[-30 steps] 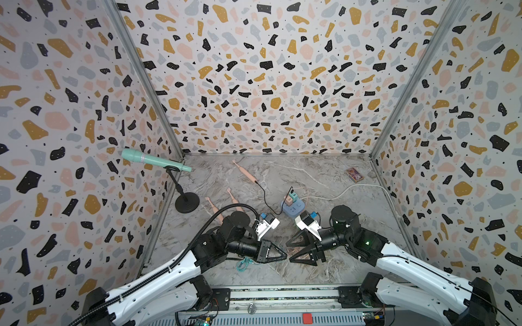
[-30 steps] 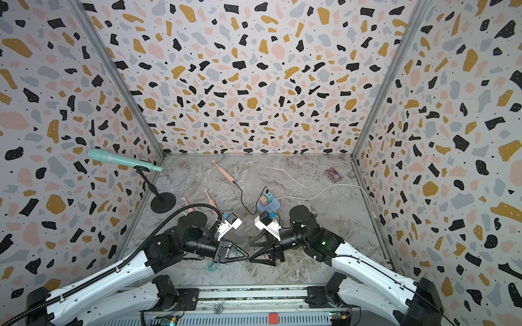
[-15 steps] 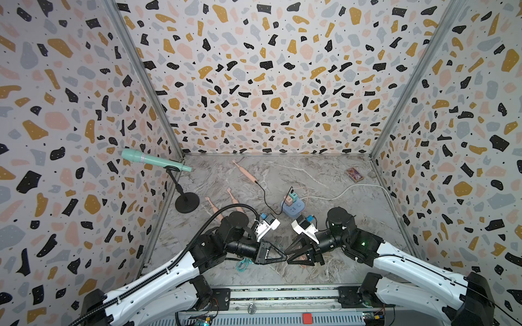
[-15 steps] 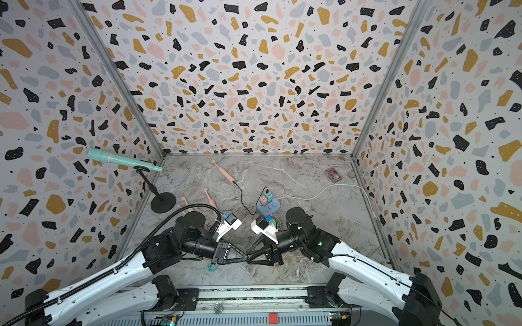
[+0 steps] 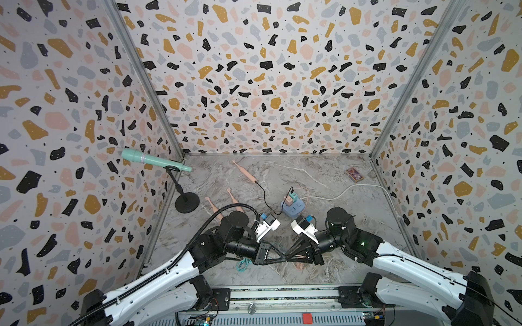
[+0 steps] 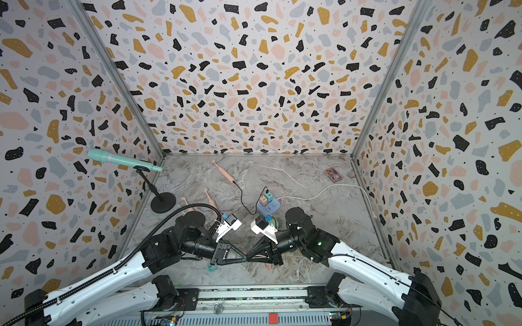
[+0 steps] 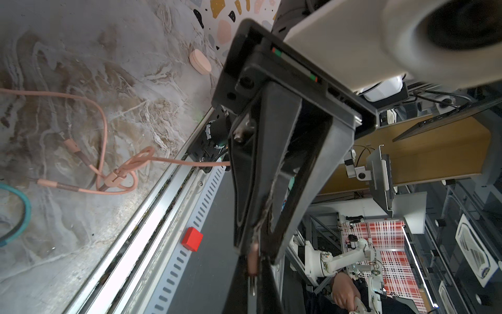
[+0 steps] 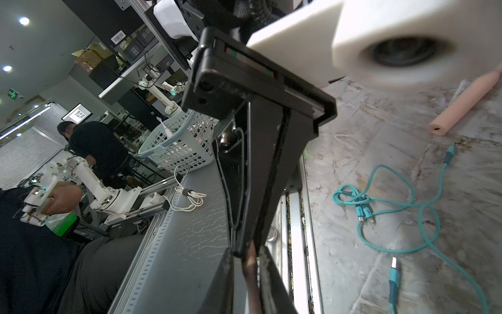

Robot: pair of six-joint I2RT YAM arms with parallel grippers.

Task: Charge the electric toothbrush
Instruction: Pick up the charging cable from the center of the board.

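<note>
My left gripper point(image 5: 282, 258) and right gripper point(image 5: 288, 256) meet tip to tip high over the front of the floor. Both are shut on the brownish plug point(image 7: 252, 261) of a pink cable point(image 7: 103, 130), whose coils lie below them. From the right wrist the plug point(image 8: 251, 269) shows pinched between my own fingers. A pink electric toothbrush point(image 8: 461, 106) lies beyond the left arm with its open port end bare. Another pink toothbrush point(image 5: 245, 172) at the back has a black cable point(image 5: 264, 197) in its end, running to a charger on the blue power strip point(image 5: 295, 210).
A teal cable point(image 8: 380, 201) lies tangled under the left arm point(image 5: 243, 265). A mint microphone point(image 5: 152, 160) on a black stand point(image 5: 186, 201) is at the left wall. A white cord point(image 5: 353, 188) and a small box point(image 5: 354, 174) sit back right. A pink case point(image 7: 200, 62) lies near the right wall.
The right gripper has stayed at the left gripper's tips and its jaws have closed on the plug. The left arm has hardly moved.
</note>
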